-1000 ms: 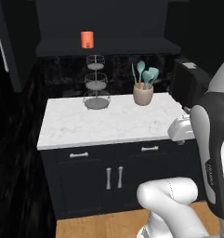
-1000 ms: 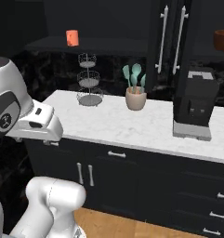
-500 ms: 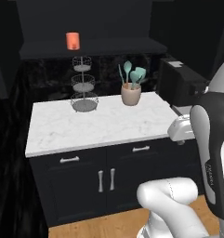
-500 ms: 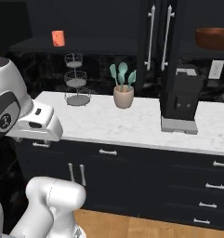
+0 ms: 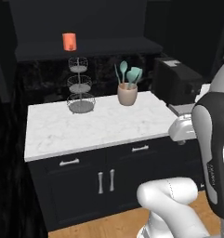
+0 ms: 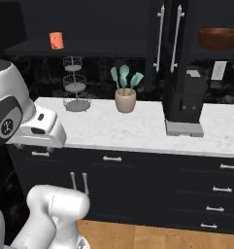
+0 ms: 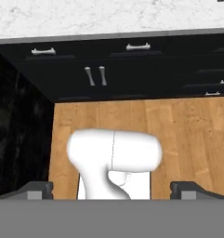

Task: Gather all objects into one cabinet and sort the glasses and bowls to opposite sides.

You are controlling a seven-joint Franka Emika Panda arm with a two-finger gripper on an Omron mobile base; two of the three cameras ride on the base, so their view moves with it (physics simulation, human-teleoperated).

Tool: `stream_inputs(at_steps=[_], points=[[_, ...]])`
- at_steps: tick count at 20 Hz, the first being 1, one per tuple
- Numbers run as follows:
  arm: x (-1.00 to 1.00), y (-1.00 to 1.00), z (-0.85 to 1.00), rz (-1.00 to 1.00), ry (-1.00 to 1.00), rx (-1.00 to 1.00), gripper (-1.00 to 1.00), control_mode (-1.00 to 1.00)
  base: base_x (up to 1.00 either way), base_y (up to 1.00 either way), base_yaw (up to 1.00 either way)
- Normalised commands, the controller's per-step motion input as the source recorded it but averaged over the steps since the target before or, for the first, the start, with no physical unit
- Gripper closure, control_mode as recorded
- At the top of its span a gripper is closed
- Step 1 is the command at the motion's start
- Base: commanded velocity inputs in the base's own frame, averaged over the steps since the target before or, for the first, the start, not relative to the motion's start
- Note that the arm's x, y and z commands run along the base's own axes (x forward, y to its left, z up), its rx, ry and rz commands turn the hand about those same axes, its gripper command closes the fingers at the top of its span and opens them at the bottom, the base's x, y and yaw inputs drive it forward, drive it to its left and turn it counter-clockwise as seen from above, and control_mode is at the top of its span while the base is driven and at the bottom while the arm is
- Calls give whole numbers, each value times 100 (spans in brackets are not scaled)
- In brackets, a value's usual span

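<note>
An orange cup (image 5: 69,42) (image 6: 56,40) stands on the flat black shelf board (image 5: 108,46) of the dark wall cabinet above the counter's left part. A wide brown wooden bowl (image 6: 219,38) rests on a separate dark shelf at the upper right, beyond two tall black doors. The red cup and the off-white mug are out of view. In the hand view my gripper (image 7: 112,190) points down at the wooden floor and the black base cabinets. Its fingertips (image 7: 36,189) stand far apart, open, with nothing between them. The hand hangs in front of the counter edge.
On the white marble counter (image 5: 99,130) stand a tiered wire basket (image 5: 80,86) (image 6: 75,90), a tan utensil crock (image 5: 127,93) (image 6: 125,99) and a black coffee machine (image 5: 176,79) (image 6: 186,104). Black drawers and doors run below the counter.
The whole scene has slid left in both base views, so the base has moved; the bowl's shelf has come further into the right view. The arm keeps its pose.
</note>
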Motion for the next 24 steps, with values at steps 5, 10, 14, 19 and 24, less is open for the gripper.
stream_inputs(at_steps=[5, 10, 14, 19, 24], points=[[0, 0, 0, 0, 0, 0, -100, 100, 17, 79, -3], [0, 0, 0, 0, 0, 0, -100, 100, 29, 46, 13], [0, 0, 0, 0, 0, 0, -100, 100, 37, 23, 20], [0, 0, 0, 0, 0, 0, -100, 100, 27, 5, 15], [0, 0, 0, 0, 0, 0, -100, 100, 16, 0, 9]])
